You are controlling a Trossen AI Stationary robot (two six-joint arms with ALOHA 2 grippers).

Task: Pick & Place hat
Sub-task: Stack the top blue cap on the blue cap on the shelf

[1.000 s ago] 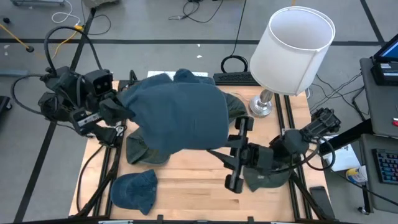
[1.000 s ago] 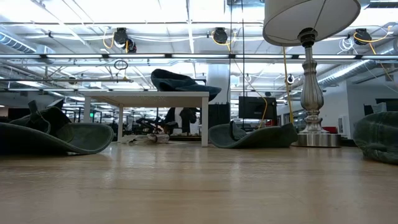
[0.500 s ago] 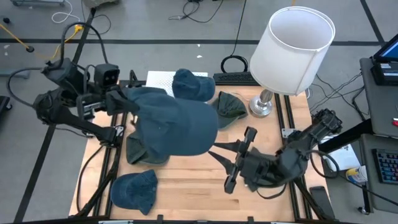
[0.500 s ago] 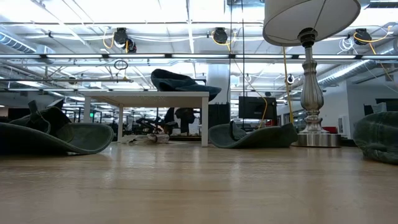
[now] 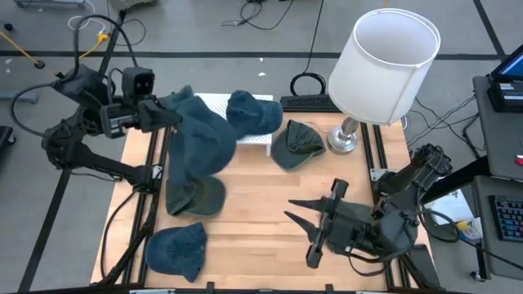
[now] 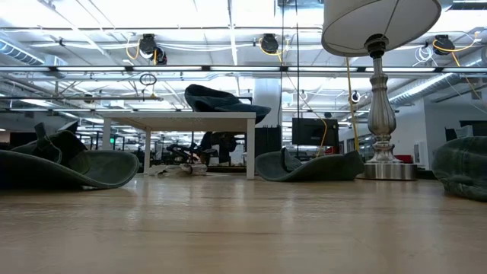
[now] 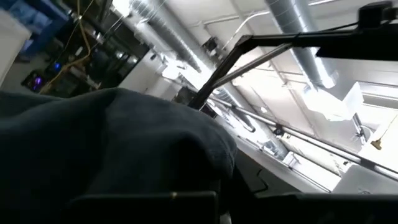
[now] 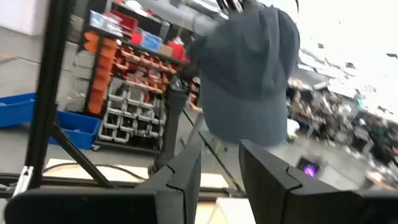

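So the left gripper [image 5: 167,116] is up over the far-left part of the table [image 5: 261,220], clamped tight on the edge of a dark blue cap [image 5: 200,139]. The cap hangs off it in the air, drooping down toward the right, above the left side of the wood. From the left wrist view you mostly just get a big fold of that blue fabric filling the shot, ceiling ducts behind it.

The right gripper [image 5: 315,224] is over the near-right part of the table, fingers pointing left, parted a little with nothing between them. In its own wrist view the two dark fingers [image 8: 186,171] stand apart with a clear gap, and the hanging cap shows farther off past them.

Other hats lying around: an olive green hat [image 5: 192,196] flat on the left side right under the hanging cap, a blue hat [image 5: 176,249] at the near-left corner, another blue cap [image 5: 253,110] perched on a small white stand [image 5: 245,137] at the far middle, and a dark green hat [image 5: 296,141] just right of that, next to the lamp base. The lamp [image 5: 384,65] with its big white shade stands at the far right.

From the low view you see hats resting on the wood and the lamp stem on the right; neither arm shows in it.
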